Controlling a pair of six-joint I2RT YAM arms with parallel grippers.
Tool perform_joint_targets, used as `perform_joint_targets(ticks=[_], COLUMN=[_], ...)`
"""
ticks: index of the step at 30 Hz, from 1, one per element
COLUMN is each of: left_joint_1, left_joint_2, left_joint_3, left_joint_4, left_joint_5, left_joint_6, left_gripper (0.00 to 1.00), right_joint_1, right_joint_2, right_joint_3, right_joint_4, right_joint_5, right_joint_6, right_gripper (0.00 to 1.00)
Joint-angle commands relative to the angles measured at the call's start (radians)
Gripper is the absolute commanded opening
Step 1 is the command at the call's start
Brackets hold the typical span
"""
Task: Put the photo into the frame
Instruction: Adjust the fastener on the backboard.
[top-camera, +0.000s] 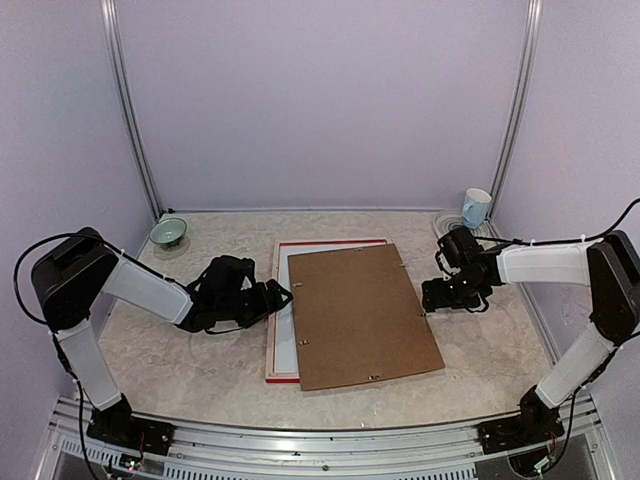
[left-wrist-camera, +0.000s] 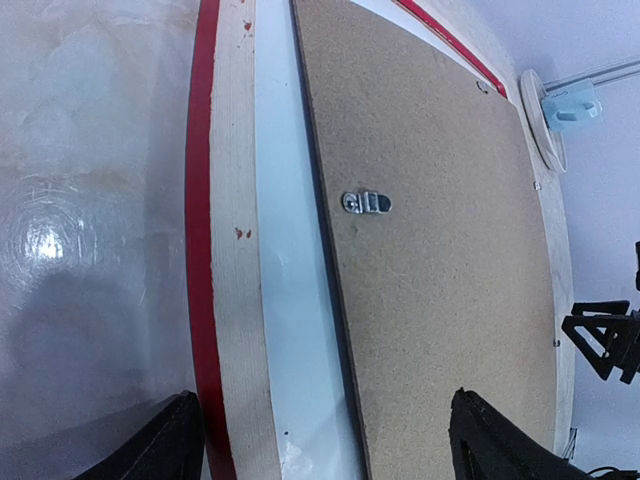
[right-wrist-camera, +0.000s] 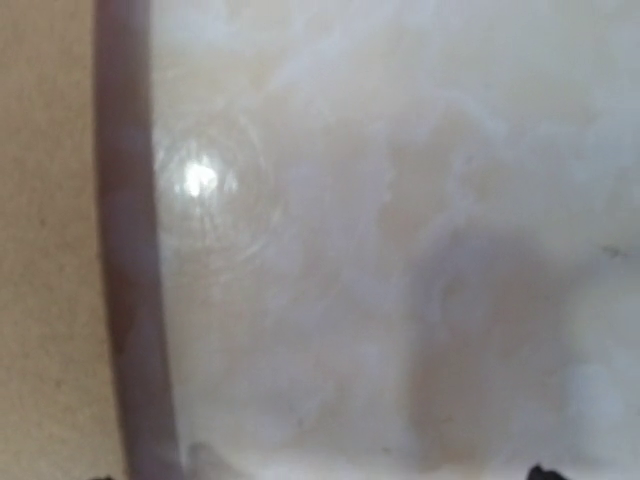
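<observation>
— What is seen from above?
— The frame (top-camera: 273, 320) is laid face down on the worktop (top-camera: 180, 350). The photo (top-camera: 288, 335), taken to be the white sheet inside it, is mostly covered by the skewed backing board (top-camera: 362, 315). The left end effector (top-camera: 283, 296) is spread beside the frame's left rail. The right end effector (top-camera: 430, 295) is spread just off the board's right edge.
— And from the left wrist?
— Rail and sheet are seen between the spread fingers (left-wrist-camera: 165, 445); nothing is held.
— The right wrist?
— Blurred worktop and the board's edge are shown. Squaring the board into the frame is judged next.

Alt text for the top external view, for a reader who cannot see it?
A brown backing board lies skewed over the red-edged frame, back side up on a marbled table. The left gripper and right gripper sit open at either side, holding nothing.
</observation>
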Motion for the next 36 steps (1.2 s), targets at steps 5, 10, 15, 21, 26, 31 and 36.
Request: perform_joint_targets(ticks=[5, 10, 15, 21, 26, 31, 36], left_joint_1=[0.002, 0.003, 0.003, 0.003, 0.003, 0.003, 0.004], left_joint_2=[-0.007, 0.001, 0.012, 0.021, 0.022, 0.023, 0.019], left_joint_3=[0.005, 0.009, 0.014, 0.012, 0.012, 0.013, 0.007], left_joint_4=[0.011, 0.014, 0.019, 0.026, 0.027, 0.029, 0.029], left_joint_5=[0.012, 0.018, 0.021, 0.026, 0.025, 0.029, 0.027], left_joint_6=[0.006, 0.007, 0.005, 0.002, 0.002, 0.002, 0.000], left_gripper=[0.84, 0.84, 0.84, 0.84, 0.84, 0.84, 0.84], right_joint_1=[-0.023, -0.022, -0.020, -0.004, 0.014, 0.026, 0.030], right_joint_2=[0.047, 0.065, 0.044, 0.023, 0.010, 0.007, 0.011], right_joint_3=[0.018, -0.004, -0.019, -0.029, -0.036, -0.041, -0.038], right_joint_4=[0.005, 0.024, 0.028, 0.006, -0.005, -0.011, -0.029], right_joint_5=[0.039, 0.017, -0.018, -0.028, -0.024, -0.005, 0.028], right_joint_6=[-0.008, -0.016, -0.026, -0.025, -0.015, -0.008, -0.005], right_gripper=[0.89, 0.89, 0.89, 0.89, 0.89, 0.89, 0.89])
